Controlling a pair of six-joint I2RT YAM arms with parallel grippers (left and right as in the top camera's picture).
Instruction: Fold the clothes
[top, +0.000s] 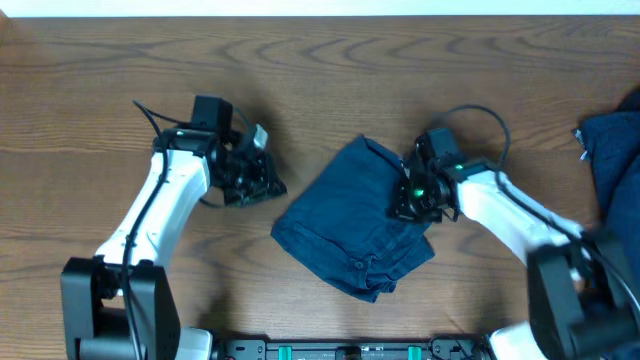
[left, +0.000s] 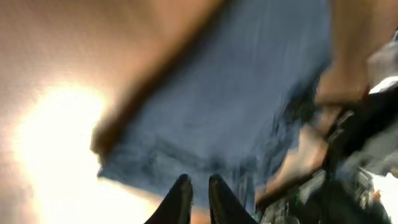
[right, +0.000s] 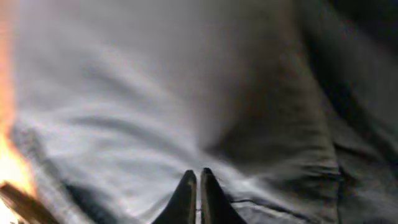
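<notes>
Looking from overhead, we are seeing a wood-grain table (top: 320, 70) filling the frame. The shorts (top: 350, 225) are lying at its centre, dark navy and folded into a compact packet turned at an angle, with one small button showing near the corner closest to the robot. A second navy garment (top: 615, 150) is lying at the table's right edge, well apart from the shorts and partly cut off by the frame.

The right gripper (right: 199, 177) is reaching in from the right and sitting on the shorts' right edge. Its wrist view is showing both fingers pressed together tip to tip, down at the cloth. We cannot tell whether a fold is pinched between them.

The left gripper (left: 198, 186) is hovering over bare table just left of the shorts, not touching them. Its wrist view is blurred. The fingers are showing almost together, with only a thin slit between them and nothing in it.
</notes>
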